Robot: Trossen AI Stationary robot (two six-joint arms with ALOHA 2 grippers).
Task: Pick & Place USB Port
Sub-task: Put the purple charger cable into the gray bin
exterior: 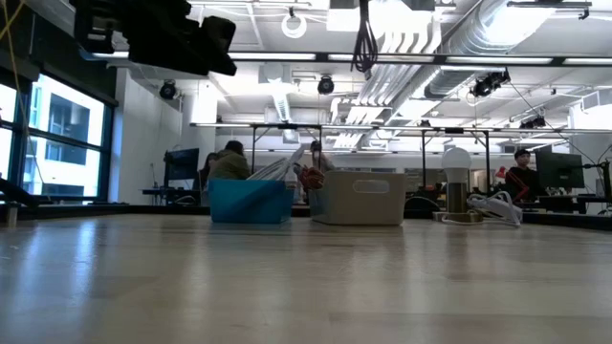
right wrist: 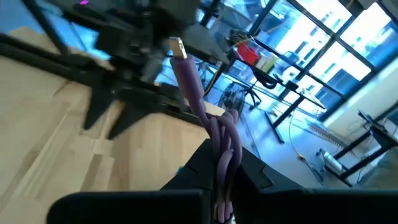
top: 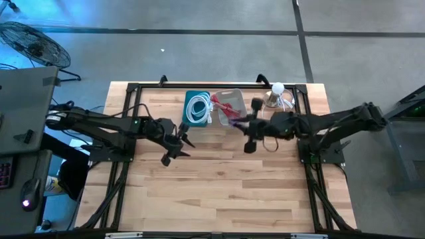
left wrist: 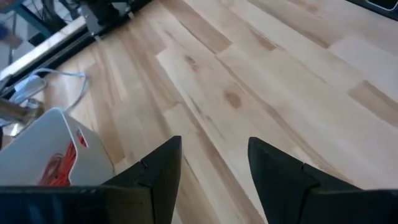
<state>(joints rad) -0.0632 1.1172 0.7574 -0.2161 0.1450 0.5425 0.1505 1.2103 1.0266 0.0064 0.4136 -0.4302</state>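
My right gripper [top: 248, 130] hangs above the table just near of the two bins, shut on a purple USB cable [right wrist: 214, 134]. The cable's metal plug [right wrist: 176, 47] sticks out past the fingers. My left gripper [top: 178, 142] hangs open above the bare wood left of centre, with nothing between its fingers [left wrist: 214, 155]. A blue bin [top: 197, 107] with white cables and a white bin [top: 230, 106] with red cables stand side by side at the far middle of the table. My right gripper pinches the purple cable's bundled strands [right wrist: 221, 163] between its two fingers, a short way behind the plug. The fingers lie along the cable. The plug end [right wrist: 186, 74] sticks out beyond the fingertips, lifted clear of the table.
A lamp with a white bulb [top: 277, 91] and a white power strip [exterior: 492, 205] stand at the far right. A black frame [top: 136, 89] runs along the table's edges. Bare wood [top: 219, 192] fills the near half. People sit at desks in the room beyond.
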